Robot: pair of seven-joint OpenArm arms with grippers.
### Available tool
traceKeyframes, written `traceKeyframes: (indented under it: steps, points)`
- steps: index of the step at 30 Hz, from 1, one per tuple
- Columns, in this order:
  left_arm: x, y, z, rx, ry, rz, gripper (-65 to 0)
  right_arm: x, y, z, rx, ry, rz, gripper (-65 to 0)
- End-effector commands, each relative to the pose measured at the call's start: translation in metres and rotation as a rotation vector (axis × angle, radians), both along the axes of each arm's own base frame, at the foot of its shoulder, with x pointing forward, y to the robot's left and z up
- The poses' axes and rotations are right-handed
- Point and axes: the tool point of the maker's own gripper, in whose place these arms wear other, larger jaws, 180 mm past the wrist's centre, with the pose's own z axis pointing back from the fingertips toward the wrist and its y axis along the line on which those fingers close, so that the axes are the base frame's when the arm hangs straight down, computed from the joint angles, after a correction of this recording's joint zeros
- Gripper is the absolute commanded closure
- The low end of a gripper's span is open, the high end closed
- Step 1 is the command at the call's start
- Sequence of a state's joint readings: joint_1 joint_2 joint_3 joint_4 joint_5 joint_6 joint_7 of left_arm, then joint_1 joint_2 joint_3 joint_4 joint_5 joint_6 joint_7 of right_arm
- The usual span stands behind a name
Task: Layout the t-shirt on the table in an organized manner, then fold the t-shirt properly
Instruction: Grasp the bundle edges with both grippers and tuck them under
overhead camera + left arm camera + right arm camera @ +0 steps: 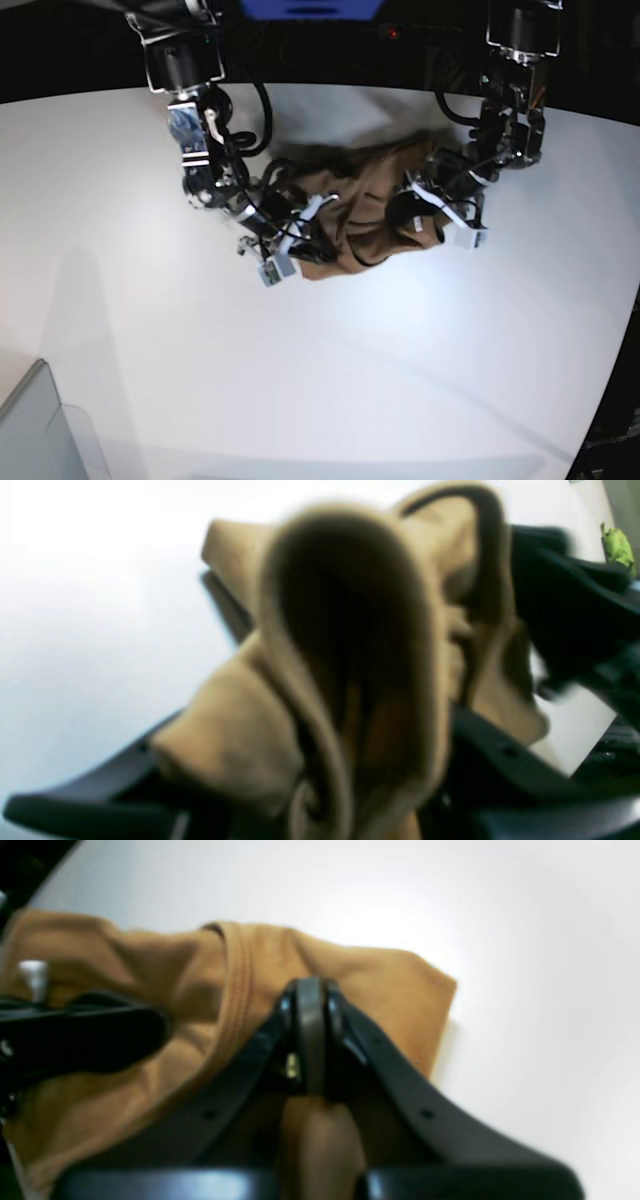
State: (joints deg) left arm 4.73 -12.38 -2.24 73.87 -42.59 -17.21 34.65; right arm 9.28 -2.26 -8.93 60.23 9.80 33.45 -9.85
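Nearest to us, in the left wrist view, the brown t-shirt (350, 645) billows as a blurred loop of cloth rising between the jaws of the left gripper (310, 790), which stand partly open and clamp a thick bunch of fabric. We judge that such a bulky grip may hold several layers at once, so lifting could drag the shirt up as a wad rather than spread it. In the right wrist view, the right gripper (311, 990) is fully closed, pinching fabric just beside the collar seam; a thin pinch like this might slip if the arms pull apart hard. Farther off, from the base view, the shirt lies crumpled on the white table (330, 370) between the two arms, touching both. A clear grey bin (45, 430) sits well apart at the table's corner.
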Motion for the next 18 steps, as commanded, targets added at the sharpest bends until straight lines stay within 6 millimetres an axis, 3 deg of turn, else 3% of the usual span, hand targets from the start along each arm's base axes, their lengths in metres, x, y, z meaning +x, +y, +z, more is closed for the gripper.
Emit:
traceKeyframes:
  steps: [1, 4, 6, 9, 12, 14, 18]
  points:
    - [-0.033, 0.023, -0.039, 0.155, 0.180, -0.018, -21.4, 0.008, -0.001, -0.001, 0.001, 0.007, -0.005, 0.0]
    - [-0.031, 0.023, -0.038, 0.155, 0.177, -0.018, -21.2, 0.011, -0.009, 0.001, 0.013, -0.016, -0.028, 0.0]
    - [-0.022, 0.023, -0.032, 0.155, 0.160, -0.020, -19.5, 0.010, -0.033, 0.025, 0.023, -0.101, -0.090, 0.0]
    - [-0.006, 0.023, -0.023, 0.159, 0.128, -0.019, -10.8, 0.002, -0.071, 0.070, 0.018, -0.230, -0.192, 0.0]
    - [0.016, 0.016, -0.016, 0.225, 0.086, -0.079, -3.1, -0.012, -0.106, 0.094, -0.020, -0.293, -0.277, 0.0]
    - [0.030, -0.001, -0.014, 0.348, 0.043, -0.215, 0.0, -0.022, -0.137, 0.094, -0.056, -0.292, -0.347, 0.0]
    - [0.038, -0.047, -0.010, 0.545, -0.060, -0.504, -0.3, -0.048, -0.194, 0.077, -0.144, -0.247, -0.447, 0.0]
